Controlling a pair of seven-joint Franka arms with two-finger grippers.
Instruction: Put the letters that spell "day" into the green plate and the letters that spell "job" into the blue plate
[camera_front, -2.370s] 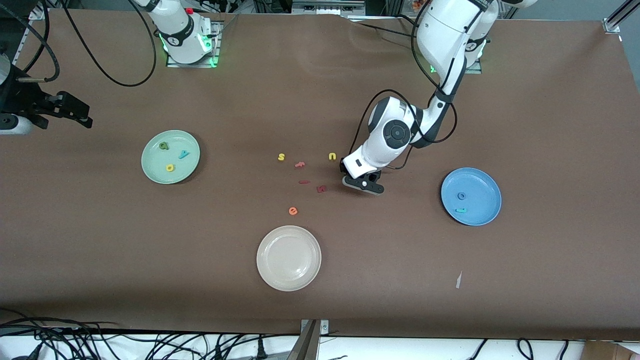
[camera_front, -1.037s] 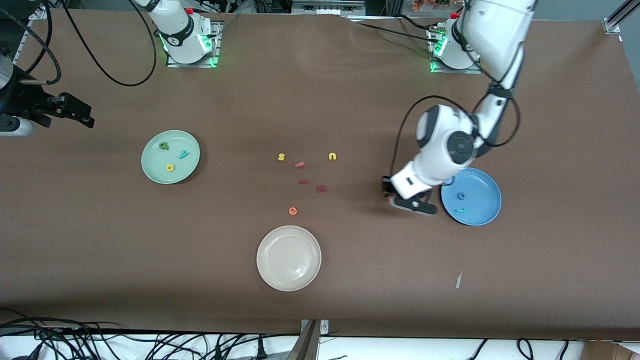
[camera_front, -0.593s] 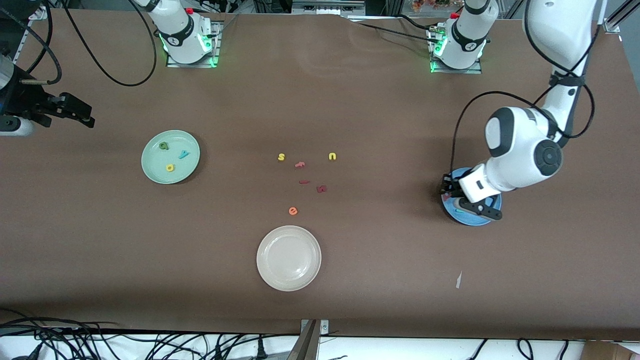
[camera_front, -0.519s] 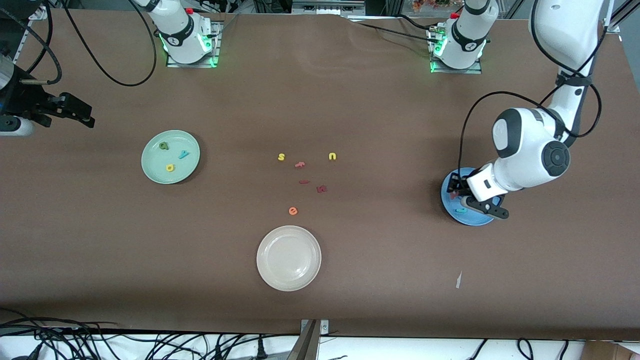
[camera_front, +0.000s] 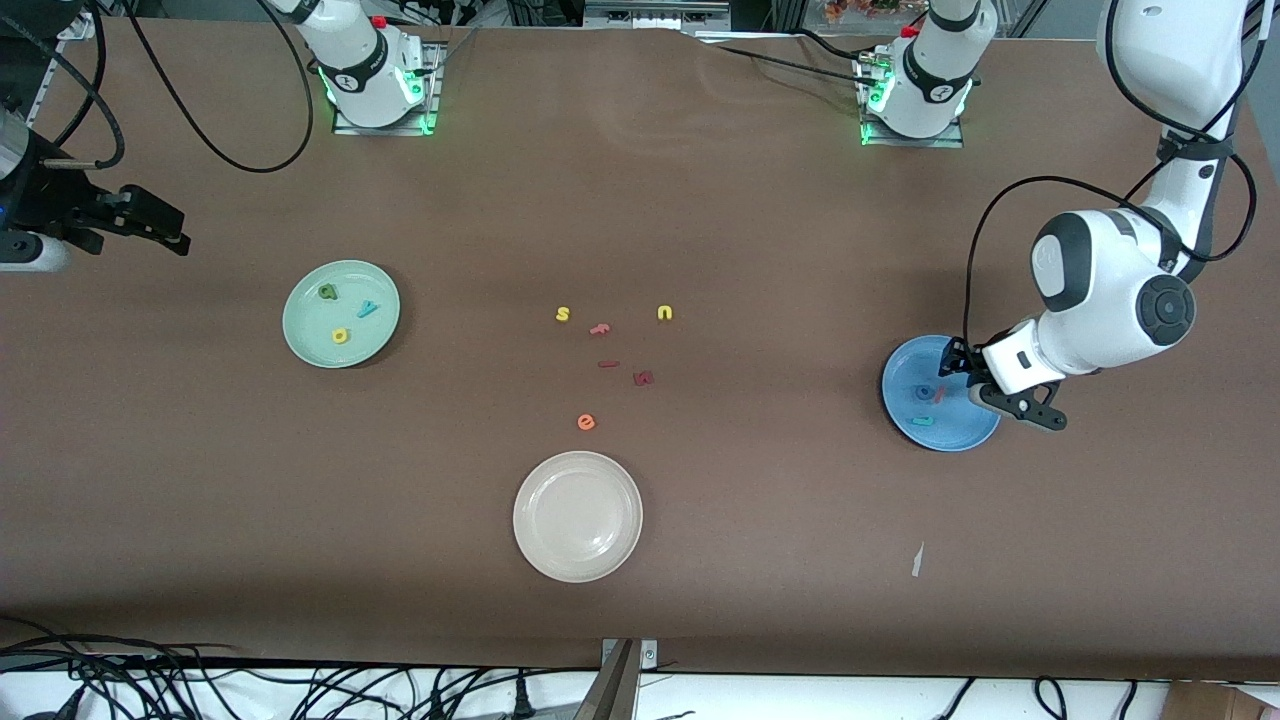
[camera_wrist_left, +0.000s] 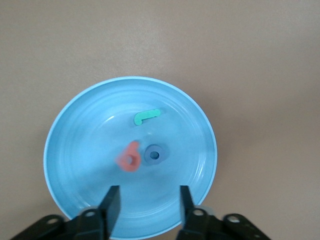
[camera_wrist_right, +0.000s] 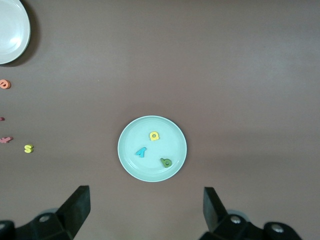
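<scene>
A: The left pincer is over the blue plate, and the pink b that it carried across from the middle of the worktop a moment ago is now dropping towards the plate, where the blue o lies with the teal j just beside it.

B: And the fingers?

A: Parted, nothing between them (the wrist view shows bare plate in the gap). It has let go.

B: So "job" looks nearly finished.

A: By the look of it, yes. At the other end, the green plate holds the yellow d, the dark green a and the teal y, so "day" seems done.

B: The right arm?

A: It waits; the right pincer hangs high above the green plate, jaws wide and empty.

B: Leftovers?

A: A yellow s, a yellow u, an orange e and some dark red letters near the cream plate.

B: Any brand or label?

A: None readable, only the letters themselves.
</scene>
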